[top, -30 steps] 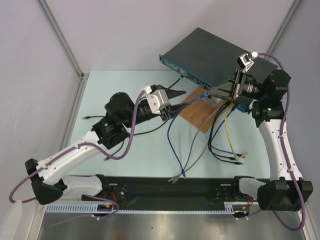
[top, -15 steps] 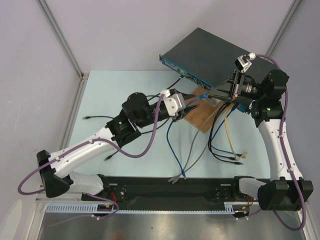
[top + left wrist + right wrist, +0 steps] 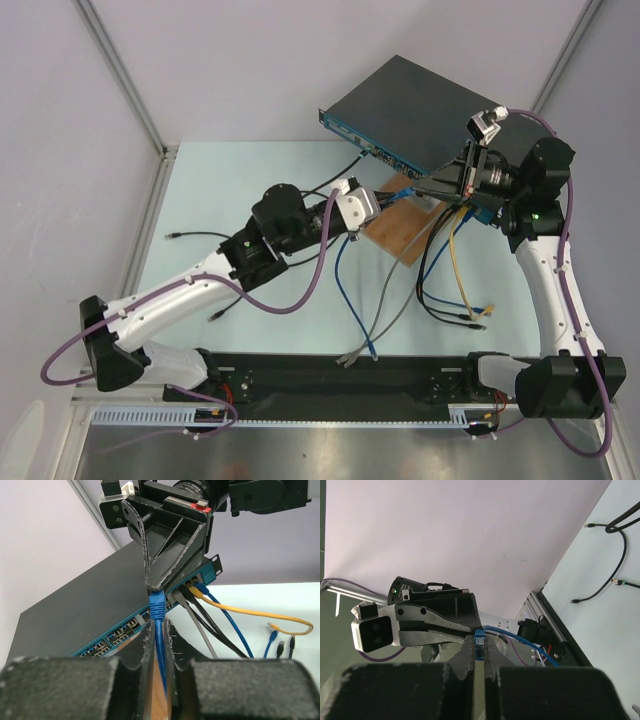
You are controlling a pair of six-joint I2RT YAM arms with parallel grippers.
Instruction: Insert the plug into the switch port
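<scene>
The switch [image 3: 420, 105] is a flat black box at the back right, and its blue front [image 3: 120, 632] carries a row of sockets. In front of that row my right gripper [image 3: 480, 639] is shut on the blue plug [image 3: 480, 646]. The left wrist view shows the plug [image 3: 157, 604] pinched at the tip of the right gripper's fingers [image 3: 172, 555]. Just behind the plug, my left gripper [image 3: 159, 625] is shut on its blue cable [image 3: 161, 650]. From above, the two grippers meet tip to tip, left gripper [image 3: 388, 203] and right gripper [image 3: 418, 188].
A brown wooden board [image 3: 400, 232] lies under the grippers. Grey, black, yellow and blue cables [image 3: 220, 612] run from the switch sockets down to loose ends [image 3: 475, 312] near the front. A black cable [image 3: 195, 237] lies at the left.
My left arm has reached right to the right gripper, and its jaws have closed on the blue cable. The right arm has stayed put with the plug.
</scene>
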